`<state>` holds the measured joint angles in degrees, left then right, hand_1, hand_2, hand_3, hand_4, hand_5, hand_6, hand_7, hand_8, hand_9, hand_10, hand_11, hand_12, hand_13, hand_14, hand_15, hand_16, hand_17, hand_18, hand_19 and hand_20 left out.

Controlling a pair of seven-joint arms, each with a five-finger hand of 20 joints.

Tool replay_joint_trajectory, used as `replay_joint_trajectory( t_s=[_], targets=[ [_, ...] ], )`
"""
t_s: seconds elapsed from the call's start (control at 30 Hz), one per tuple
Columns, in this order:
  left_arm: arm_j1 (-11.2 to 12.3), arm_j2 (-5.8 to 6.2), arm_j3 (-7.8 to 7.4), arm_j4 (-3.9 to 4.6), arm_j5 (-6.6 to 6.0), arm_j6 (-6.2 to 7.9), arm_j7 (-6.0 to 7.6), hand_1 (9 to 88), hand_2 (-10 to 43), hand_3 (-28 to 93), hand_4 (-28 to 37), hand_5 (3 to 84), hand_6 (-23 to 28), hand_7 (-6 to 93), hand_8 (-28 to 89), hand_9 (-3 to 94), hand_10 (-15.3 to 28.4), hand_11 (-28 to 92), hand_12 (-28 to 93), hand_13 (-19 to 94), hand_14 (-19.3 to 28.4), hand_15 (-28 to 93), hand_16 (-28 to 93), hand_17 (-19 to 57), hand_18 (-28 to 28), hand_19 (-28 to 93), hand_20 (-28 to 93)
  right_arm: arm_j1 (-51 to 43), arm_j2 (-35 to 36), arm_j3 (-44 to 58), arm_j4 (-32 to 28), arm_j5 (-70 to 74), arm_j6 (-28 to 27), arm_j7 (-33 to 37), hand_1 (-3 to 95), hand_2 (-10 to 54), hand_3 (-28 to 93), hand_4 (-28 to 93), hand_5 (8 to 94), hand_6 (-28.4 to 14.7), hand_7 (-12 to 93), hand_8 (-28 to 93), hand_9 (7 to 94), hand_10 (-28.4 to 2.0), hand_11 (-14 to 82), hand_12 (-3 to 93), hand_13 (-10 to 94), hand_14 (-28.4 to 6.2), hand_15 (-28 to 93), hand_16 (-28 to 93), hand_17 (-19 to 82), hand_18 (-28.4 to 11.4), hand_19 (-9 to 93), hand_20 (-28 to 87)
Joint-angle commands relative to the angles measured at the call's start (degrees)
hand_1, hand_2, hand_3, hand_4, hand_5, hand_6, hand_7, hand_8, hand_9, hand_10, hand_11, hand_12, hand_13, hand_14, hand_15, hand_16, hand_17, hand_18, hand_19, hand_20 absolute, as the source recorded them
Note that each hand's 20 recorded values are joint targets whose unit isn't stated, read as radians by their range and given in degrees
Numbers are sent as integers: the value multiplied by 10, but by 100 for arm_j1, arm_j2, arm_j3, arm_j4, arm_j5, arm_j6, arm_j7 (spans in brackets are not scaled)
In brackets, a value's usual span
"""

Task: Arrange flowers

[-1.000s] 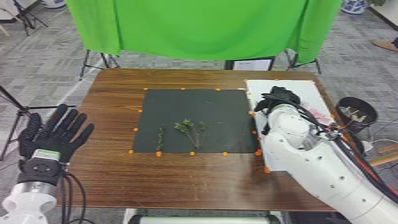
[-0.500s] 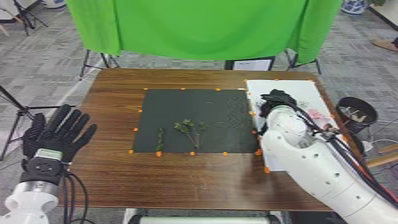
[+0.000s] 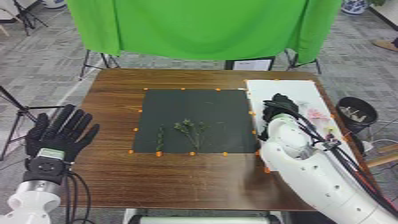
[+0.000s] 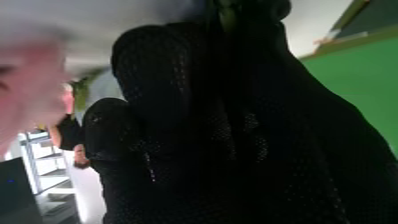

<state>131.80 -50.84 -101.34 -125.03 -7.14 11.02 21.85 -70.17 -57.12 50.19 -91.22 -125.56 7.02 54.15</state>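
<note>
Over the white sheet (image 3: 306, 90) on the right side is my right hand (image 3: 281, 106), fingers bent. The right wrist view has the right hand (image 4: 195, 120) curled, with a narrow green stem (image 4: 228, 17) pinched among its fingertips; its far end is hidden. Pink flowers (image 3: 316, 114) lie on the sheet beside the hand, and a blurred pink bloom (image 4: 31, 75) is close to the wrist camera. On the dark mat (image 3: 200, 102) lie a leafy green sprig (image 3: 187, 129) and a thin green stem (image 3: 160, 139). My left hand (image 3: 58, 136) is open at the table's left edge.
The brown table (image 3: 204, 182) surrounds the mat and sheet, both edged with orange marks. A black bin (image 3: 356, 112) stands off the right edge, and a green cloth (image 3: 204, 30) hangs beyond the far edge.
My right hand has shifted a little toward the robot over the white sheet, and its arm has moved with it. The left hand has hardly moved.
</note>
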Motion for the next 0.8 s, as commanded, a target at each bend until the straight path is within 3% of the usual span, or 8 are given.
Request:
replay_joint_trajectory(
  t_s=[0.03,0.37,0.57,0.7,0.8],
  targets=[
    [91,-71,-32,-14,44,10,-71,312,107,697,-283,401,101,179,-94,330,173,240,108,238,166,385,-78,-69,151,369,68,-584,489,10,-607,-310,1097,-107,559,-95,801,-160,744,-2,517,125,934,-82,122,464,917,-23,387,493,525,-240,932,374],
    [85,-30,-49,4,47,-4,-112,314,105,696,-283,400,101,178,-94,330,172,240,108,239,166,386,-78,-69,151,368,67,-987,716,373,-1686,-6,1443,-231,562,-95,792,-160,740,-2,526,125,935,-82,119,470,911,-25,401,486,524,-238,932,377],
    [110,16,-105,15,77,-56,-95,314,105,695,-283,400,100,178,-94,330,173,239,108,239,165,385,-78,-69,151,368,67,-1180,569,513,-2155,997,1243,-579,564,-95,785,-166,728,-2,534,125,929,-81,119,473,902,-27,407,483,514,-234,932,375],
    [134,49,-137,-9,87,-37,-26,314,106,694,-283,400,100,177,-94,330,172,237,107,239,165,385,-78,-69,151,368,67,-1169,397,199,-2382,989,1069,-665,565,-95,784,-170,720,-2,542,125,925,-82,120,474,897,-27,413,480,510,-231,932,374],
    [106,62,-140,-2,133,-28,-65,313,107,693,-283,400,100,177,-94,331,173,237,108,239,165,384,-78,-69,151,368,67,-1127,205,-65,-2349,843,979,-713,562,-95,782,-171,711,-1,547,128,918,-82,123,480,888,-34,419,479,501,-230,932,373]
  ],
)
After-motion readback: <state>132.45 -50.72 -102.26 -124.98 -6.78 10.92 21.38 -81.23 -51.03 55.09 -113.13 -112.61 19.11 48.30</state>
